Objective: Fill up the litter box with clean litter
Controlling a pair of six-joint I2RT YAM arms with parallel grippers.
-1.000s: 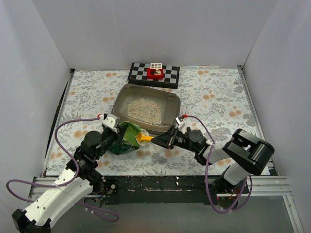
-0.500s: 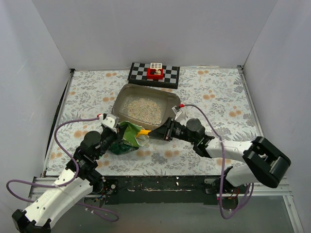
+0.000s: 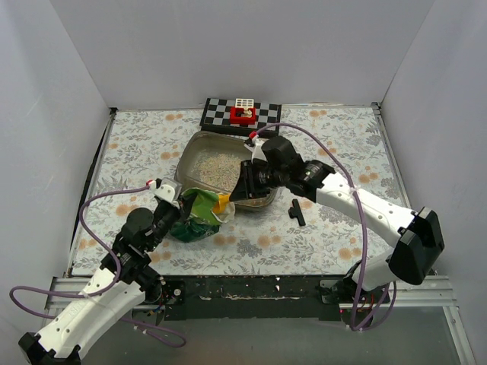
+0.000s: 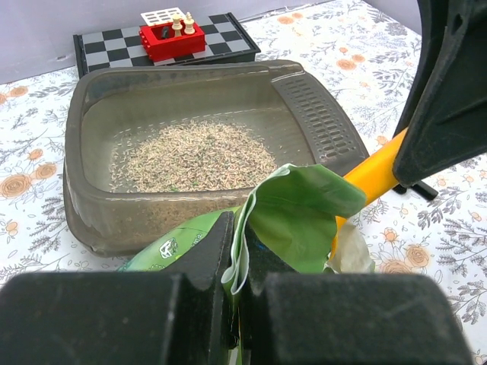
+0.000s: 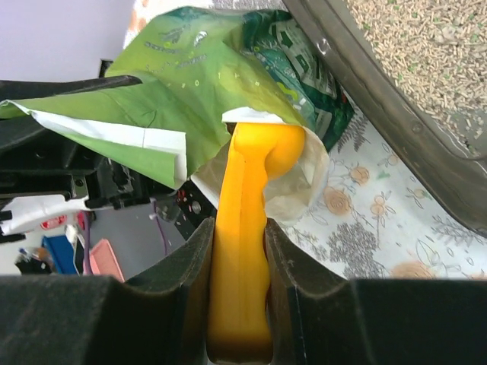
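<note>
The litter box point(image 3: 190, 152) point(image 4: 91, 114) point(image 5: 396, 129) sits mid-table with a thin layer of clean litter point(image 3: 217, 167) point(image 4: 190, 156) point(image 5: 426, 46) on its floor. In front of it lies a crinkly green bag point(image 3: 196, 217) point(image 4: 304, 213) point(image 5: 205, 76). My left gripper point(image 3: 176, 211) point(image 4: 238, 236) is shut on the bag's folded edge and holds its mouth up. My right gripper point(image 3: 240, 194) point(image 5: 237, 228), over the box's near wall, is shut on the handle of a yellow scoop point(image 3: 223, 203) point(image 4: 377, 171) point(image 5: 243, 243). The scoop's head reaches into the bag's mouth and is partly hidden there.
A black-and-white checkered board point(image 3: 240, 116) point(image 4: 167, 38) carrying a small red box stands behind the litter box. A small black part point(image 3: 297, 211) lies on the flowered cloth to the right of the box. White walls close in the left, back and right sides.
My right arm has swung up and back from just in front of the box to over the box's near wall, still holding the scoop. The left gripper has kept hold of the bag.
</note>
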